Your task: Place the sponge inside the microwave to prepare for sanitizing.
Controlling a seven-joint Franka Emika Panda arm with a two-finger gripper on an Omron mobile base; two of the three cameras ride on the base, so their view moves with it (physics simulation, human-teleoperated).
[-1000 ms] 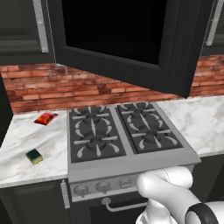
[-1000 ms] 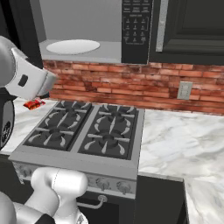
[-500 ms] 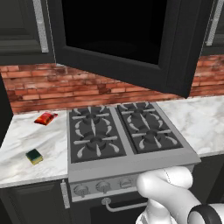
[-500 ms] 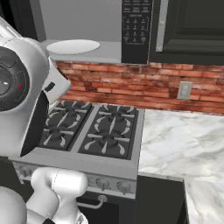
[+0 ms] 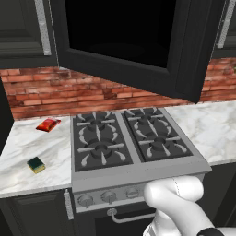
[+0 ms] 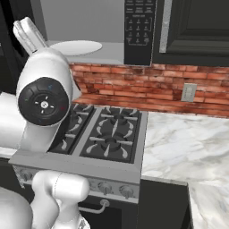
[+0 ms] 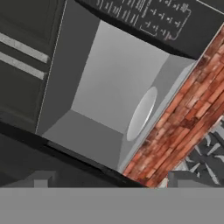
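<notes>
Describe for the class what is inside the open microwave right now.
Inside the microwave you can see grey walls and a white round plate on its floor, with nothing on the plate. The sponge lies on the counter left of the stove. The arm covers the cavity's left edge.

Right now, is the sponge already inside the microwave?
No, the sponge lies on the marble counter left of the stove, below the open microwave.

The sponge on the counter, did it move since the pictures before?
No. The sponge lies in the same spot on the marble counter, left of the stove and nearer than the red packet.
</notes>
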